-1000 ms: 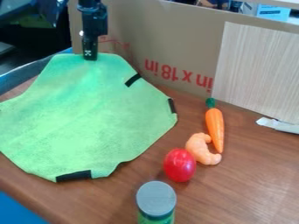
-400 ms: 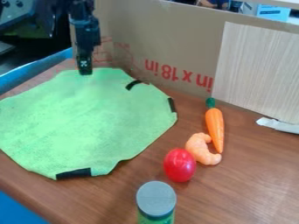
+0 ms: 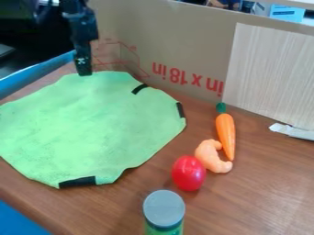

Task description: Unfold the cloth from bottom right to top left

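Note:
The black gripper (image 3: 85, 73) hangs at the upper left, its tip at the far edge of the cloth. It no longer holds the cloth's edge. The bright green cloth (image 3: 92, 128) lies spread out and mostly flat over the left half of the table, with black strips on its upper right, right and bottom edges.
Right of the cloth are a carrot (image 3: 226, 135), a shrimp-like orange piece (image 3: 212, 156) and a red oval toy (image 3: 188, 173). A grey-lidded jar (image 3: 164, 209) stands at the front. A cardboard wall (image 3: 165, 50) runs behind, with a white scrap (image 3: 293, 131) at right.
The cloth's far edge, raised at the gripper a second ago, has come down toward the table. The gripper first moved down, then slightly left and up.

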You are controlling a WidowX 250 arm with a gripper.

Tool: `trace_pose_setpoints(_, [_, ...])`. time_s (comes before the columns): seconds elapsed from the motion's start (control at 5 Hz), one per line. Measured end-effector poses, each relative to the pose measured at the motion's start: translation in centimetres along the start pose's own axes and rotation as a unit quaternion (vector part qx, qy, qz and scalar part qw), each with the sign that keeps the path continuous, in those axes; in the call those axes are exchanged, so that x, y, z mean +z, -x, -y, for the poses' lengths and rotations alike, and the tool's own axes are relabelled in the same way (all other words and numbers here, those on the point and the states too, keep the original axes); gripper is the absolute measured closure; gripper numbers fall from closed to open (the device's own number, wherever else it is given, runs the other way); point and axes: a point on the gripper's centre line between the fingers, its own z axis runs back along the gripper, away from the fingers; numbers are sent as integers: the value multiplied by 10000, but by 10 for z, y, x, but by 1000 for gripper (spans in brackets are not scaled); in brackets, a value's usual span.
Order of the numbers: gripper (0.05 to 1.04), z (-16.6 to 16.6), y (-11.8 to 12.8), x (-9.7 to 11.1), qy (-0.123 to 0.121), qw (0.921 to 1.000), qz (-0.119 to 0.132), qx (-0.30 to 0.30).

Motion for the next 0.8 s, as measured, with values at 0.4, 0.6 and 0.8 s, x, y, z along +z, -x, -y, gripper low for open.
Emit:
trace_pose_setpoints(0.4, [83,26,28,55,-30,9986,228,480])
trace_pose_setpoints(0.6, [83,55,36,70,-171,9988,233,391])
trace_pose_setpoints(0.8, [83,93,46,81,-181,9992,151,313])
